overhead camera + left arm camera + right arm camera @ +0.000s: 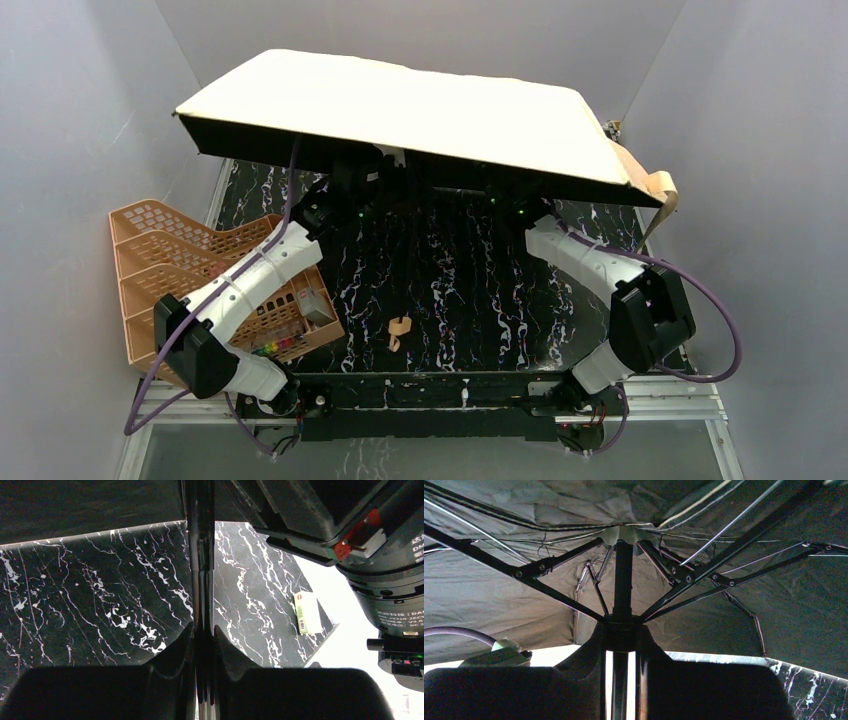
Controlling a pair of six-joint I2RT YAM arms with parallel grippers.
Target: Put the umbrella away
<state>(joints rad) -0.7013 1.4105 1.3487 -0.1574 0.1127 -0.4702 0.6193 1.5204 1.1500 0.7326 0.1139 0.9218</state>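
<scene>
— What's the biggest thing there?
— The umbrella (400, 105), spread fully open above the table (470, 290). It is tilted, its left edge higher than its right. The canopy is smooth tan cloth on top and creased black cloth underneath, stretched over thin black jointed ribs (549, 587).

— And the table?
— A flat black top, glossy, veined in white like marble.

— Any containers?
— One: an orange plastic mesh tray rack (170, 260) at the table's left edge, with stepped tiers. Its lowest tier holds a small pale box (315, 305) and some coloured bits too small to name.

— The grippers?
— Both are under the canopy. The left gripper (203, 630) is clamped on the straight black shaft (200, 540). The right gripper (621, 627) is pinched round the shaft's collar, where the ribs meet.

— Smaller things?
— The tan handle (400, 330) hangs low over the table's middle. A tan strap (655, 190) dangles off the canopy's right corner. A small yellow-green and white box (307, 612) lies flat on the table.
</scene>
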